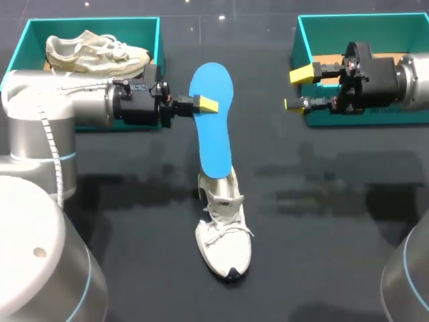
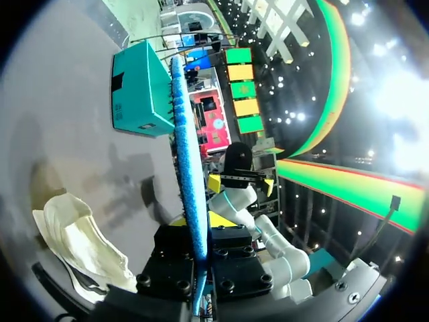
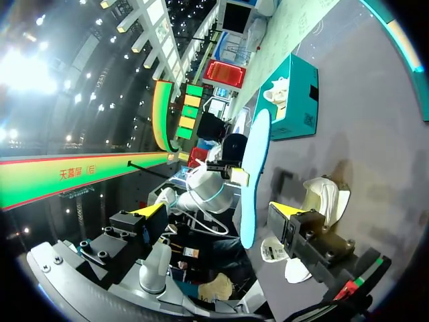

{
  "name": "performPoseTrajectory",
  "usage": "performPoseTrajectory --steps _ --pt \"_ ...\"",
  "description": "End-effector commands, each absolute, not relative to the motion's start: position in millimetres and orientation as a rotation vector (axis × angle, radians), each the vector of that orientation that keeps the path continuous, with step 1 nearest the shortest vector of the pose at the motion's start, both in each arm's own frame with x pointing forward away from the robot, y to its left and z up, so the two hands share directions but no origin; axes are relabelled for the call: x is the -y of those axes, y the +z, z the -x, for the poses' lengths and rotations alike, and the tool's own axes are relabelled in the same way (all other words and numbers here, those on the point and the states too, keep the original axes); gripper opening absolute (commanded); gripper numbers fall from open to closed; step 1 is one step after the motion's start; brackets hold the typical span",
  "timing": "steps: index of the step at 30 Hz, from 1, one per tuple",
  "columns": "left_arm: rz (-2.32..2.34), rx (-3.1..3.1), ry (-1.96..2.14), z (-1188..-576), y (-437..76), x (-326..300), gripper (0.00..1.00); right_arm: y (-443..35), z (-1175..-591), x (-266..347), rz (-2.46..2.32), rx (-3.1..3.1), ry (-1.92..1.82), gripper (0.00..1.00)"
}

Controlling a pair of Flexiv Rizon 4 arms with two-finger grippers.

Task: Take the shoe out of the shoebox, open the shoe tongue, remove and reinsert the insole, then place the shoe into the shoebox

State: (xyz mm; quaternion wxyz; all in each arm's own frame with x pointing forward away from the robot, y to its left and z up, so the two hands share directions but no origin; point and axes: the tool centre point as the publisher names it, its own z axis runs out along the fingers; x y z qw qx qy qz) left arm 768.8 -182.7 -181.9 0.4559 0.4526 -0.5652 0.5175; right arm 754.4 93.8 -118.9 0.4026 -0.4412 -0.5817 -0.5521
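Note:
A blue insole [image 1: 212, 117] is held almost level, its near tip in the air above the white shoe [image 1: 224, 235] on the dark table. My left gripper [image 1: 205, 104] is shut on the insole's upper left edge. In the left wrist view the insole [image 2: 188, 147] runs edge-on out from between the fingers of the left gripper [image 2: 198, 221], with the shoe [image 2: 77, 245] below and to one side. My right gripper [image 1: 297, 88] hangs open and empty over the right shoebox [image 1: 315, 30]. In the right wrist view the right gripper [image 3: 221, 213] faces the insole [image 3: 255, 171] and the shoe [image 3: 323, 198] from a distance.
A second teal shoebox [image 1: 151, 30] at the back left holds a beige shoe [image 1: 97, 54]. The left arm's grey body [image 1: 47, 100] crosses in front of that box. Bare dark table lies between the white shoe and the right shoebox.

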Motion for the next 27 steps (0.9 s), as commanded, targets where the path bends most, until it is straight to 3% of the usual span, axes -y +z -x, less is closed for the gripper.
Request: performPoseTrajectory --steps 1,27 --pt "-1.145 1.351 1.279 -765.4 -189.5 191.5 0.00 -118.8 -753.6 -94.4 1.118 1.471 -1.393 1.00" --pt "-1.232 1.221 1.242 -779.8 -206.2 203.9 0.00 -109.2 -747.8 -101.1 1.220 1.736 -1.174 1.00"
